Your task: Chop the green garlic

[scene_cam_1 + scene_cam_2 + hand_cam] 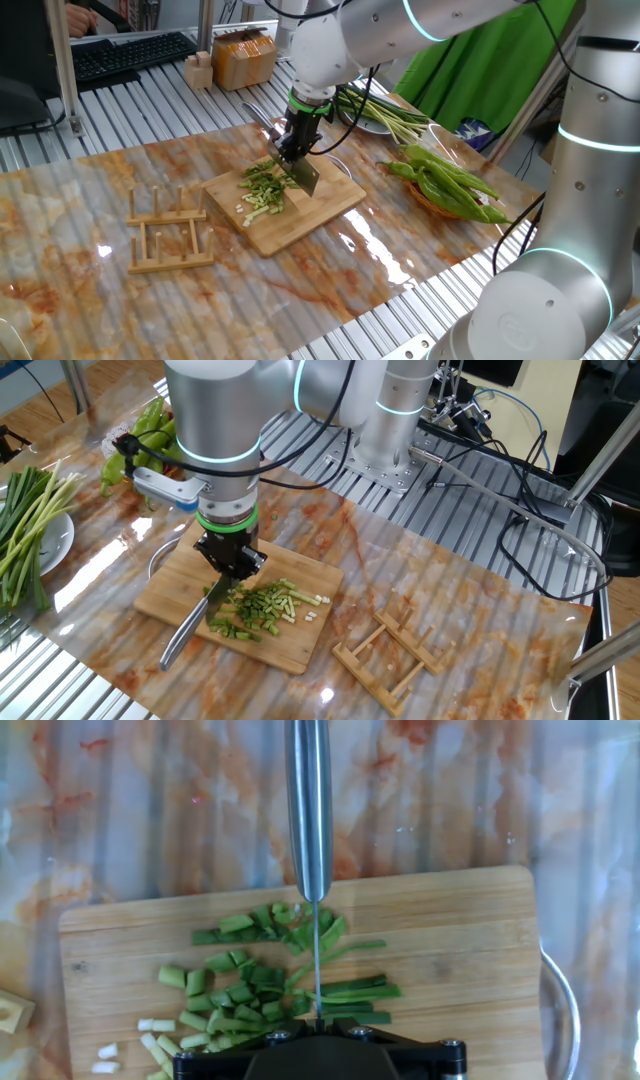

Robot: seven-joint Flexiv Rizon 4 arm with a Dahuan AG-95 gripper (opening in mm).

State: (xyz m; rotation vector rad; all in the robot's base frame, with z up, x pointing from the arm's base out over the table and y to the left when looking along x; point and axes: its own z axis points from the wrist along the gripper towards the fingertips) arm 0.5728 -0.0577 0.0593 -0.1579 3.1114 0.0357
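The green garlic (263,190) (258,608) (250,985) lies as a heap of short green and pale bits on a wooden cutting board (300,225) (290,645) (470,970). A few longer pieces lie just right of the blade in the hand view. My gripper (297,150) (232,565) (317,1020) hangs over the heap, shut on a knife (306,178) (185,635) (310,810). The blade stands edge-down among the pieces, and its metal handle reaches out past the board's edge.
A wooden slotted rack (168,232) (390,650) lies beside the board. Green peppers (450,180) (140,435) and a plate of long uncut stalks (385,115) (25,525) sit behind it. A metal rim (565,1010) shows at the board's side. A brown box (243,58) stands farther back.
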